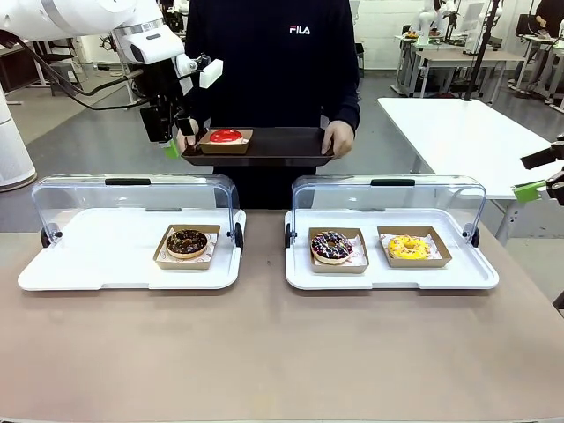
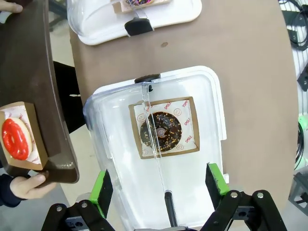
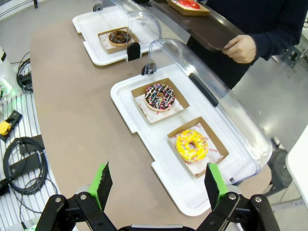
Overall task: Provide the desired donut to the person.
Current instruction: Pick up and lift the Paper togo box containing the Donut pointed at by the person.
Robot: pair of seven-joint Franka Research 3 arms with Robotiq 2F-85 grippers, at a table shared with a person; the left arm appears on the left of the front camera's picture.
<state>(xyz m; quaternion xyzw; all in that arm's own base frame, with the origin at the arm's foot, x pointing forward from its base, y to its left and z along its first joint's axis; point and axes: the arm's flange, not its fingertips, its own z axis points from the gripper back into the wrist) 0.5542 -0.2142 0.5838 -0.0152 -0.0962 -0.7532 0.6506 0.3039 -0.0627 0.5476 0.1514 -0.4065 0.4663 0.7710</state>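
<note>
The person (image 1: 269,53) stands at the far side and holds a dark tray (image 1: 282,145) in both hands. On it lies a red-glazed donut (image 1: 226,136) in a cardboard box. My left gripper (image 1: 181,137) hangs open at the tray's left end, beside the person's hand, with nothing between its fingers. The left wrist view has the left gripper (image 2: 160,185) above a chocolate donut (image 2: 160,131), with the red donut (image 2: 15,138) off to the side. At the table's far right my right gripper (image 1: 542,185) is open and holds nothing. It (image 3: 158,185) looks over a sprinkled donut (image 3: 160,96) and a yellow donut (image 3: 191,145).
Two white display trays with raised clear lids stand on the brown table: the left one (image 1: 88,256) holds the chocolate donut (image 1: 187,242), the right one (image 1: 467,273) holds the sprinkled donut (image 1: 331,247) and the yellow donut (image 1: 409,248). Cables (image 3: 21,163) lie beside the table.
</note>
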